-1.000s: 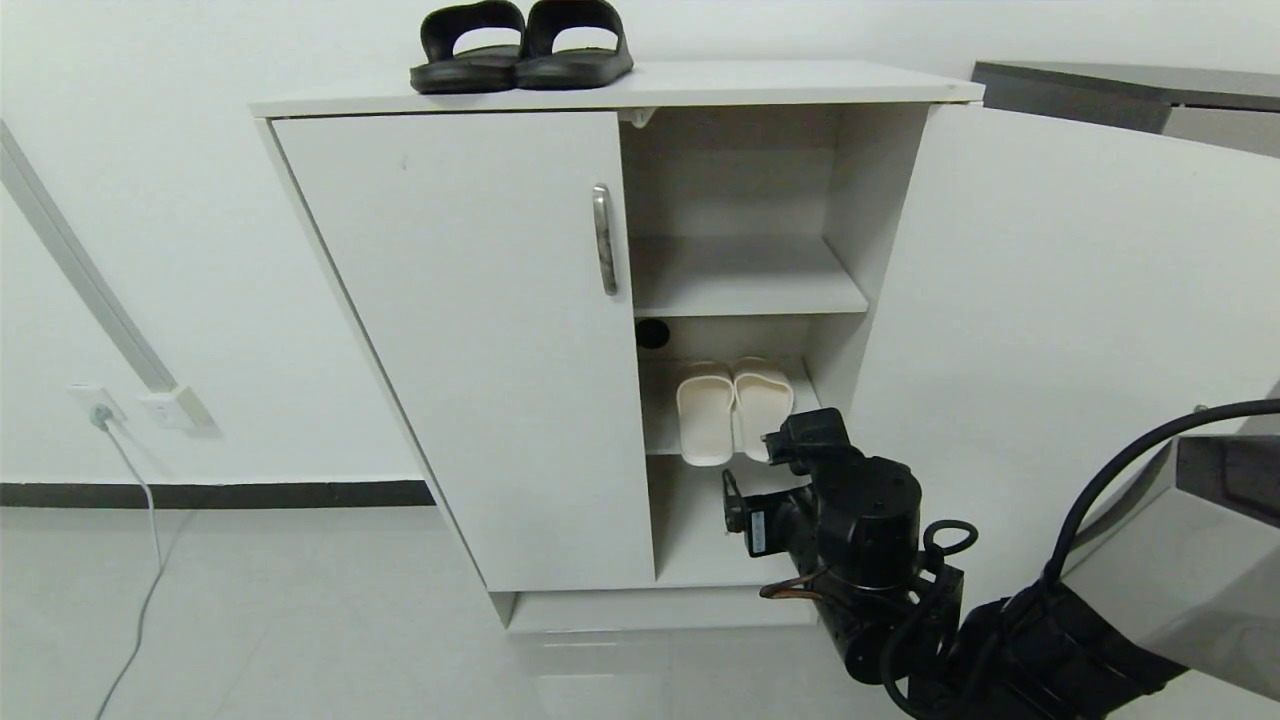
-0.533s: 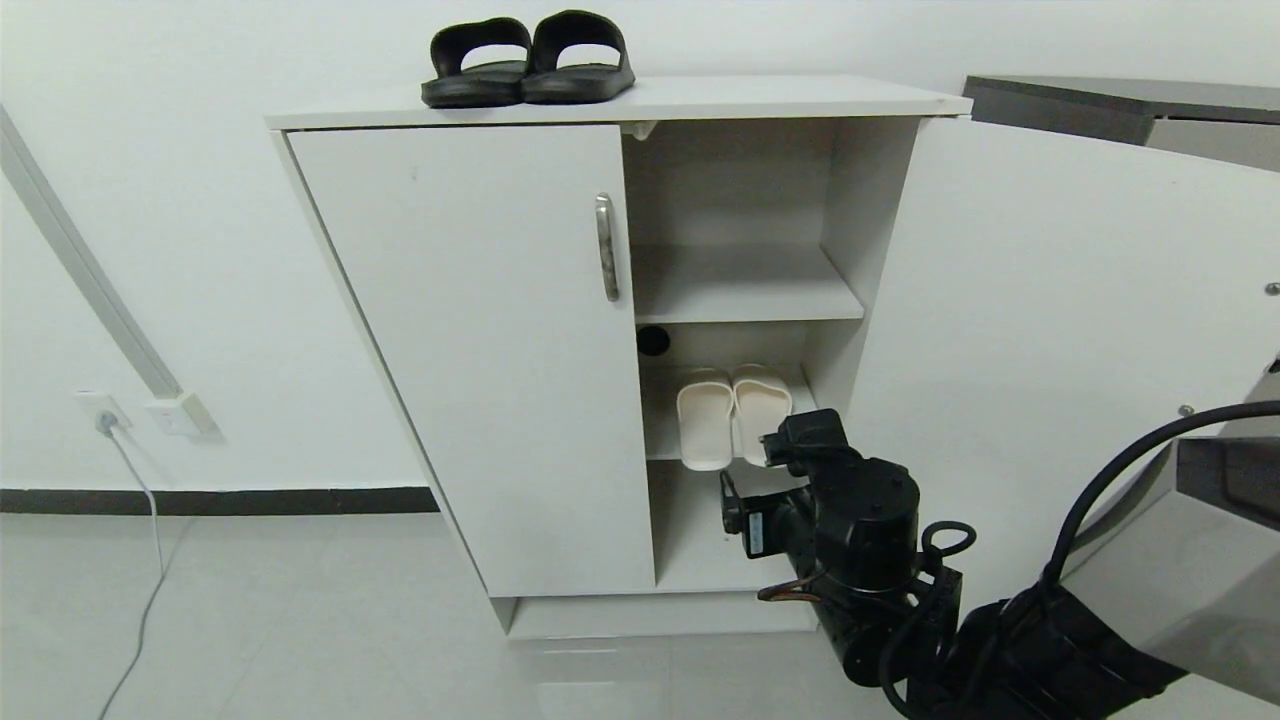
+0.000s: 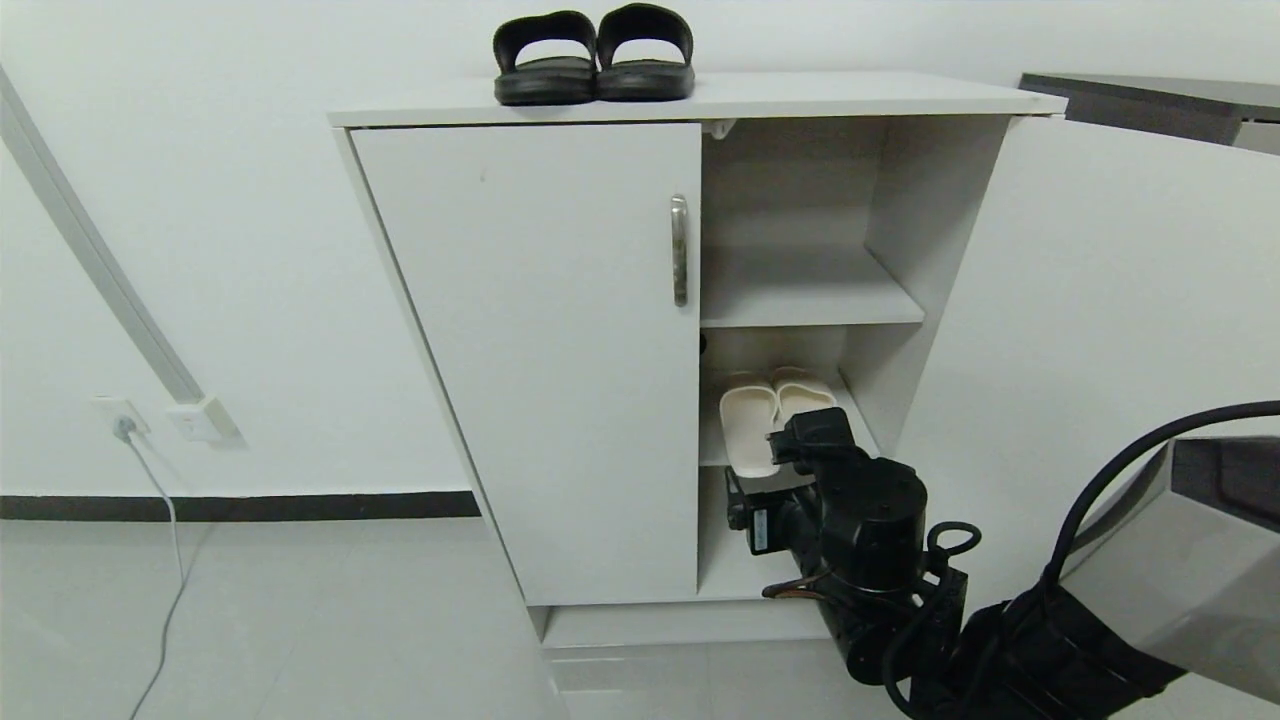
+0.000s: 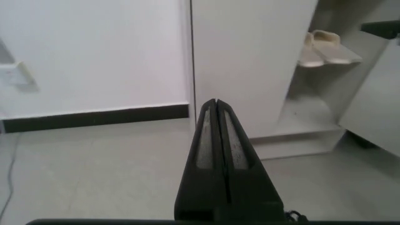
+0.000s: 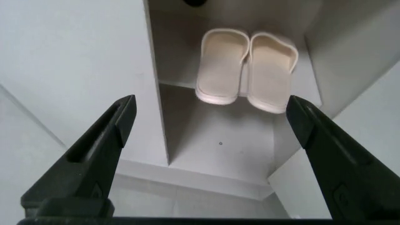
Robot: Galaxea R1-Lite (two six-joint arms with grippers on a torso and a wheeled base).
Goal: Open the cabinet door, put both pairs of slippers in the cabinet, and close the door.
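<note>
- Head view: a white two-door wooden cabinet (image 3: 850,92) is standing against the wall, taking up the frame from left of the centre out to 3 o'clock.
- Its left door (image 3: 540,360) is sitting closed, with a slim metal bar handle (image 3: 679,250) running upright along the edge at its 3 o'clock side.
- Its right door (image 3: 1100,300) is hanging wide open, swung out toward 3 o'clock.
- A pair of black rubber slide slippers (image 3: 594,58) is resting side by side on the cabinet's top, at 12 o'clock.
- A pair of cream foam slippers (image 3: 752,420) is lying side by side on the middle shelf of the open compartment, just at 3 o'clock of the closed door's edge.
- The right arm (image 3: 870,530) is coming in from 5 o'clock, its wrist hanging in front of the open compartment, just at 6 o'clock of the cream pair.
- The right gripper (image 5: 210,106) is facing the cream slippers (image 5: 225,69) with its fingers (image 5: 119,125) released and spread wide, touching nothing.
- The left gripper (image 4: 215,109) is pointing nearly level at the closed door, its fingers clenched together on nothing; the cream slippers (image 4: 325,49) are showing beyond it, well apart.
</note>
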